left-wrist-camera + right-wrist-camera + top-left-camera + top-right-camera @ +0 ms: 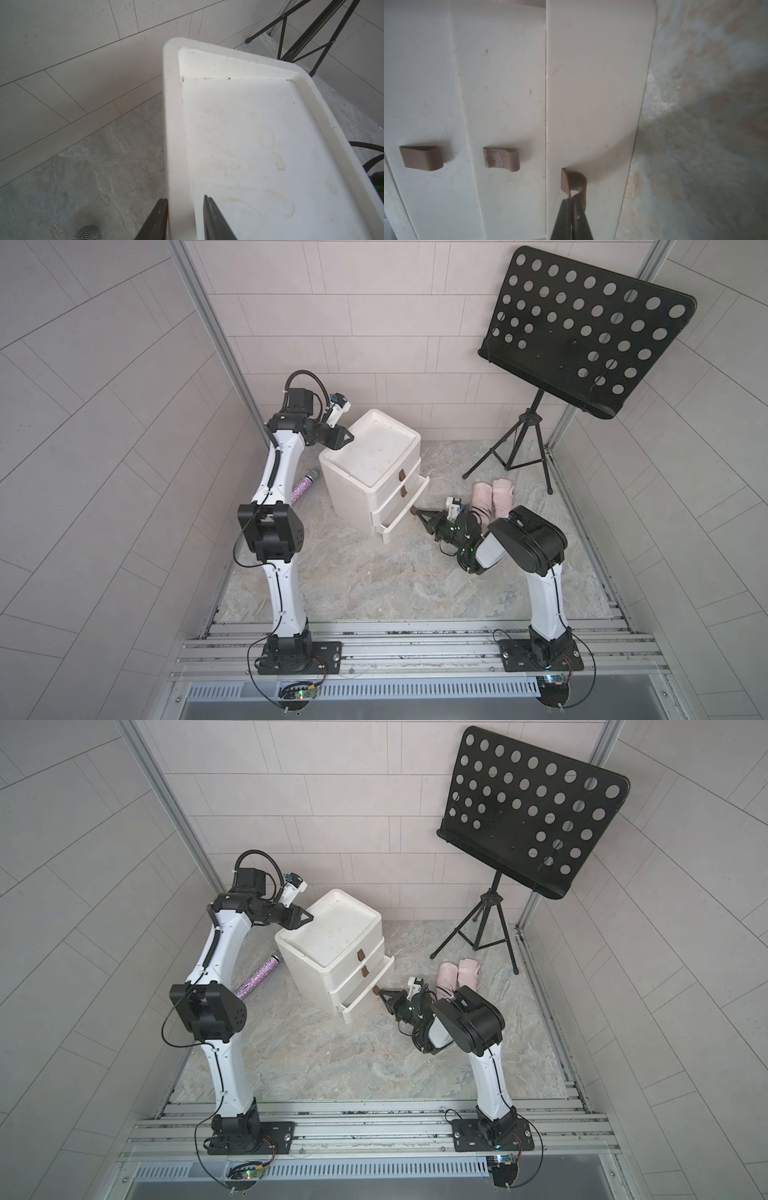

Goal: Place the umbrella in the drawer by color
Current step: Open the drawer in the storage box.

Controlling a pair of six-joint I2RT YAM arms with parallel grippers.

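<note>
Front rail: both arm bases are bolted on it, at the near edge of the desk.
Right gripper: pressed together on the brown handle of the lowest drawer; this arm lies low over the desk.
Lowest drawer: pulled partly out of the white drawer unit; the two drawers above it are closed.
Left gripper: at the unit's top rim, one finger outside the wall and one over the tray top; whether they squeeze the rim I cannot tell.
Pink umbrellas: two, folded, side by side on the desk behind the right arm, near the legs of the music stand, apart from the unit.
Glittery purple stick: lies on the desk at the unit's other side, has a mesh head, partly behind the left arm.
</note>
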